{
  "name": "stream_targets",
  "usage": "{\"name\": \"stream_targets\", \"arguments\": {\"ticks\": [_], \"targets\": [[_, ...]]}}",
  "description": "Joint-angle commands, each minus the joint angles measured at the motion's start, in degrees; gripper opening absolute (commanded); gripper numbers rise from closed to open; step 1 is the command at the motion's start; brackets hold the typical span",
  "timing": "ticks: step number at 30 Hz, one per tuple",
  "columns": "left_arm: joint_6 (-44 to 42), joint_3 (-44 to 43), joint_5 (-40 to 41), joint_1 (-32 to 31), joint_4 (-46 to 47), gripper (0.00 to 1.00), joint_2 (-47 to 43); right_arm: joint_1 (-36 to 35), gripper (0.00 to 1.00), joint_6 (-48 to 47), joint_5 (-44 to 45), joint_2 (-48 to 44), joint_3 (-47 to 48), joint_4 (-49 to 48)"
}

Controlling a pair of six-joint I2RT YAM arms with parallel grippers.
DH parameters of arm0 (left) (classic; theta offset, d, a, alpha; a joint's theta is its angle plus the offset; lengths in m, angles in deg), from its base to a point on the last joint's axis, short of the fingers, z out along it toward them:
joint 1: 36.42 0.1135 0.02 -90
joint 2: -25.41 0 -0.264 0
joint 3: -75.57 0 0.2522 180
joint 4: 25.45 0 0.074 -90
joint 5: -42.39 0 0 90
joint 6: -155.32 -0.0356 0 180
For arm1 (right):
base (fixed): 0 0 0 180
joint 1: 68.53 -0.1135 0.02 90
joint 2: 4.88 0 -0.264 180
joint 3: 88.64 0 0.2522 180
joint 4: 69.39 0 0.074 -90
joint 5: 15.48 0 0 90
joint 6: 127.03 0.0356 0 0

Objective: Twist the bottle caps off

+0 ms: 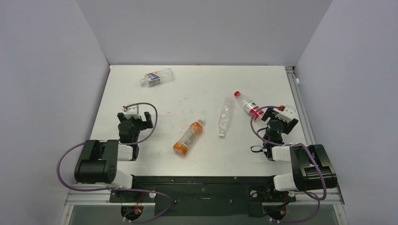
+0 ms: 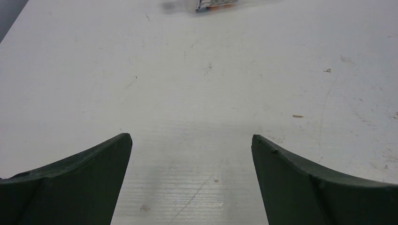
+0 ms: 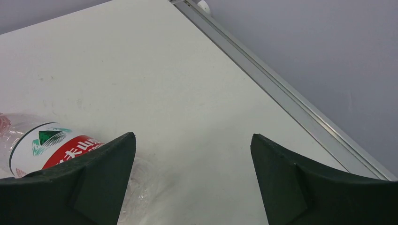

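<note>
red cap (image 1: 237,93) bright, small; three whitish caps (image 1: 142,82) on lying bottles (image 1: 225,116).

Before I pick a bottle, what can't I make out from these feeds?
- Right wrist: the red-label bottle runs off the left edge, cap out of frame; a finger covers part of its body.
- Left wrist: the far bottle is blurred and cut by the top edge.
- Top: the red cap and whitish caps are too small to show whether loosened.

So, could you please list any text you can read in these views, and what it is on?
Red-capped bottle label: white characters on a red band, partly hidden, "山" readable.
Far-left bottle label: too small and blurred.
Orange bottle, clear bottle: no readable text.
</note>
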Motion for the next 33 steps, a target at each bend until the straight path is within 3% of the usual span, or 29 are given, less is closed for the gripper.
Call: {"name": "stream_targets", "arguments": {"ticks": [1,5,8,10,11,14,16,18,20,21,23,25,33], "targets": [[-0.14,-1.64,0.48,-0.21,1.68,0.96,-0.36,-0.01,0.87,0.12,-0.65,-1.13,0.74,-2.94],[-0.05,-1.92,0.20,-0.14,1.36,0.96,-0.34,-0.01,0.87,0.04,-0.56,-1.24,0.61,-3.24],[-0.11,-2.72,-3.35,1.27,-0.69,0.96,-2.04,-0.02,0.87,0.87,1.12,-4.33,3.45,3.52],[0.55,-7.93,-5.70,2.68,-11.69,0.96,-5.31,-0.01,0.87,1.29,2.18,-7.16,7.41,12.57],[0.55,-12.98,-5.83,2.95,-21.65,0.96,-6.30,-0.06,0.87,1.25,2.13,-7.95,8.69,17.82],[-1.78,-22.42,-6.35,3.10,-35.83,0.96,-8.89,-0.12,0.87,2.56,0.36,-12.42,14.12,29.00],[-3.24,-30.71,-9.68,3.42,-46.65,0.97,-9.67,0.64,0.87,6.42,-4.19,-14.65,15.99,30.62],[-3.61,-37.63,-14.59,4.04,-53.81,0.97,-9.11,3.55,0.87,19.88,-11.93,-16.97,16.00,30.19],[-5.08,-45.95,-18.28,4.32,-60.95,0.97,-6.52,10.89,0.87,32.94,-20.69,-16.35,18.11,32.09],[-6.34,-48.78,-19.14,4.34,-63.48,0.97,-3.48,12.34,0.87,34.82,-30.92,-15.54,18.92,31.67],[-8.36,-57.85,-20.74,4.37,-69.49,0.97,1.90,14.12,0.87,36.18,-38.98,-13.39,22.56,32.47],[-10.26,-66.26,-21.47,4.40,-74.51,0.97,8.08,11.89,0.87,32.55,-37.41,-14.08,25.16,36.36],[-14.70,-102.39,-21.17,4.24,-90.29,0.96,34.59,-9.00,0.87,12.72,-18.78,-17.48,31.79,51.87]]}}
